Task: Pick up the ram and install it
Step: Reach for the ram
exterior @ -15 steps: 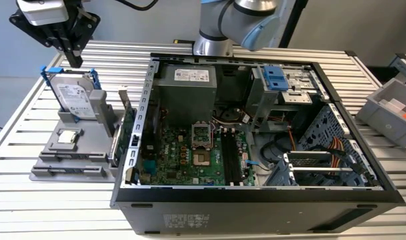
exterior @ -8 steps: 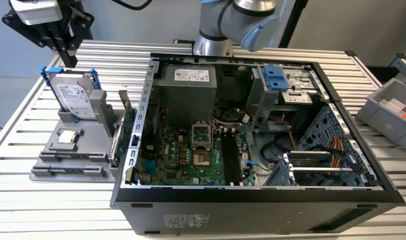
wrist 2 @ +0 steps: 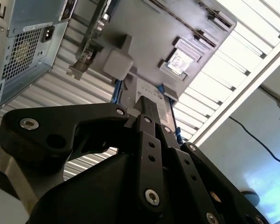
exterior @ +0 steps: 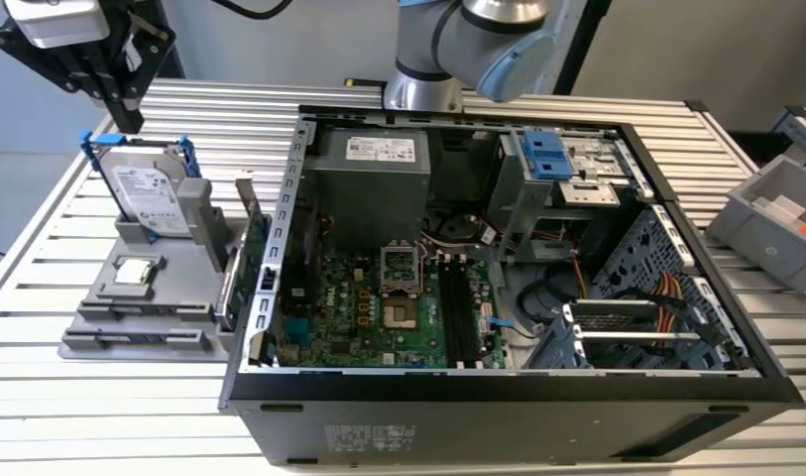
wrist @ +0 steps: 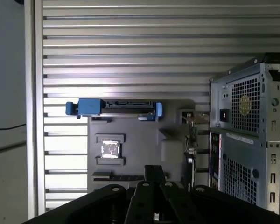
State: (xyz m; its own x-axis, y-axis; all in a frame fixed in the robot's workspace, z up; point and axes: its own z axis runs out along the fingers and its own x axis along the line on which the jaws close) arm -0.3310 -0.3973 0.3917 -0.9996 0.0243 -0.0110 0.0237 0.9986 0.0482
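Note:
A grey holder tray [exterior: 177, 342] lies on the slatted table, on the exterior view's left of the open computer case [exterior: 509, 397]. The ram [exterior: 228, 290], a thin dark stick, stands on edge across the tray's near end, beside a green card with a metal bracket [exterior: 256, 268]. My gripper [exterior: 128, 121] hangs high above the tray's far end, over the hard drive [exterior: 152, 193], well away from the ram. Its fingers are shut together and hold nothing. In both wrist views the gripper [wrist: 154, 169] [wrist 2: 147, 103] looks down on the tray. The black motherboard slots [exterior: 453, 312] lie inside the case.
A small square silver chip [exterior: 136, 270] sits in the tray's middle. The case walls, the drive cage [exterior: 561, 164] and cables [exterior: 667, 297] crowd the case's inside. A grey bin [exterior: 773, 213] stands at the exterior view's right. The table edge runs past the tray [wrist: 35, 116].

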